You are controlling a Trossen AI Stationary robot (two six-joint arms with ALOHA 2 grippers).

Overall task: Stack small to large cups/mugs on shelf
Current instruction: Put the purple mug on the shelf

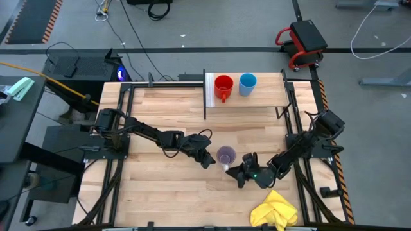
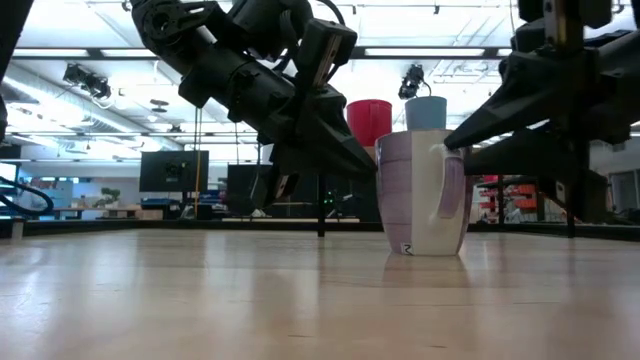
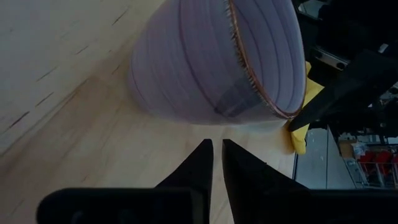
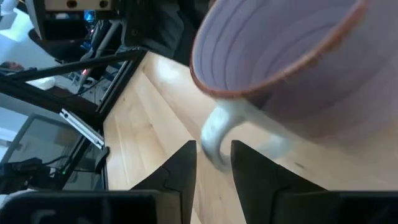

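The opaque purple-grey cup (image 1: pixel 226 154) (image 2: pixel 420 195) stands upright on its base on the plank table, its white handle (image 2: pixel 446 190) toward the near right. My left gripper (image 1: pixel 208 161) (image 3: pixel 217 152) is shut and points at the cup's left wall (image 3: pixel 186 74), with a strip of table between them. My right gripper (image 1: pixel 236 172) (image 4: pixel 213 150) is open, one finger on each side of the handle (image 4: pixel 215 134). The red mug (image 1: pixel 223 86) and the light-blue cup (image 1: pixel 248 83) stand side by side on the shelf board (image 1: pixel 257 101), next to its white end panel (image 1: pixel 208 93). My right gripper comes level from the table's near right, and its fingers (image 4: pixel 183 158) stand on either side of the cup's handle (image 4: pixel 215 134). I cannot tell whether they touch it. The cup rests upright on the table.
A crumpled yellow cloth (image 1: pixel 276 210) lies at the table's near right corner, on the near side of my right arm. Black frame rails (image 1: pixel 289 96) run along the table's left and right sides. Bare planks lie between the cup and the shelf.
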